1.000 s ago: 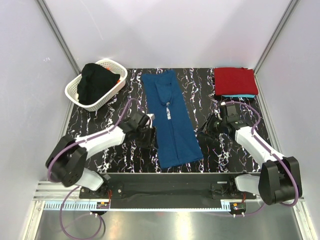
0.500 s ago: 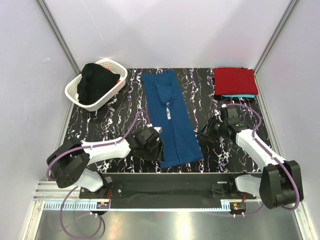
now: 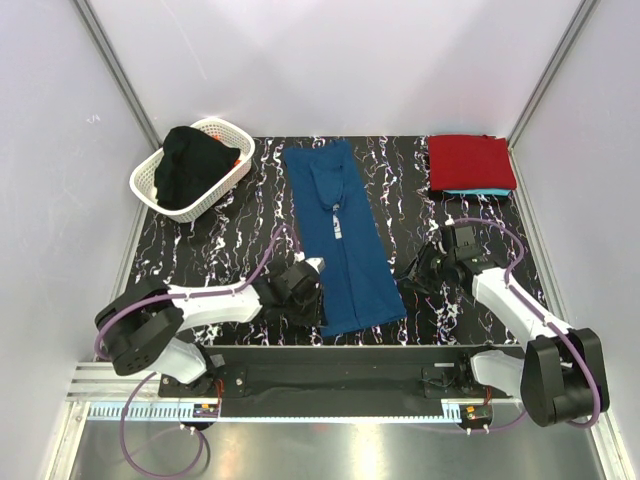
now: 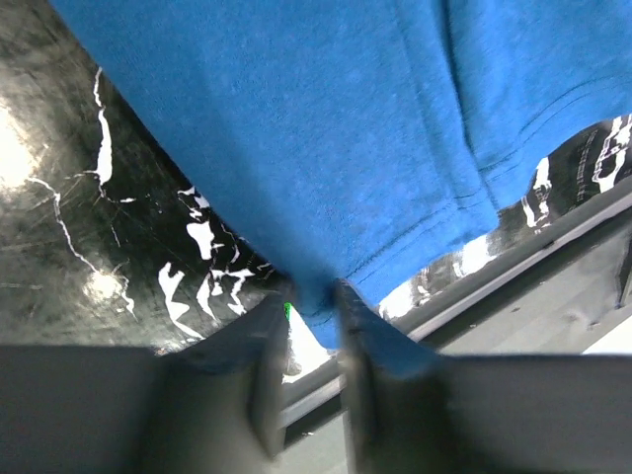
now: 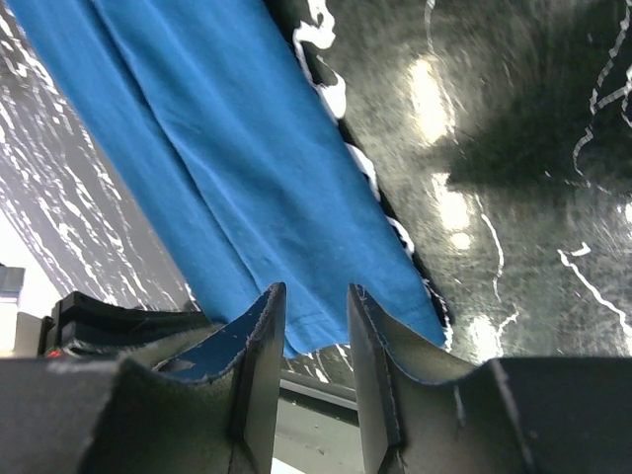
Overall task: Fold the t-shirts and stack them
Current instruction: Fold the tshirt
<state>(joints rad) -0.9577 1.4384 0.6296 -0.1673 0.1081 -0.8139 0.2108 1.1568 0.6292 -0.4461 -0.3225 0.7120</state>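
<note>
A blue t-shirt (image 3: pixel 340 240) with a small white print lies folded into a long strip down the middle of the black marbled table (image 3: pixel 230 240). My left gripper (image 3: pixel 312 305) is low at its near left corner. In the left wrist view that hem corner (image 4: pixel 318 301) sits between the narrowed fingers (image 4: pixel 265 355), touching the right one with a gap on the left. My right gripper (image 3: pixel 405 275) stands open just right of the shirt's near right edge, with nothing between its fingers (image 5: pixel 265 336). The red t-shirt (image 3: pixel 470 160) lies folded at the back right on a turquoise one (image 3: pixel 480 191).
A white lattice basket (image 3: pixel 150 185) holding black cloth (image 3: pixel 195 165) stands at the back left. A metal rail (image 3: pixel 330 360) runs along the table's near edge, just in front of both grippers. Grey walls close in both sides.
My left gripper slid nearer and right, from beside the shirt's left edge to its near left corner, and its jaws narrowed around the hem. The right gripper shifted slightly nearer.
</note>
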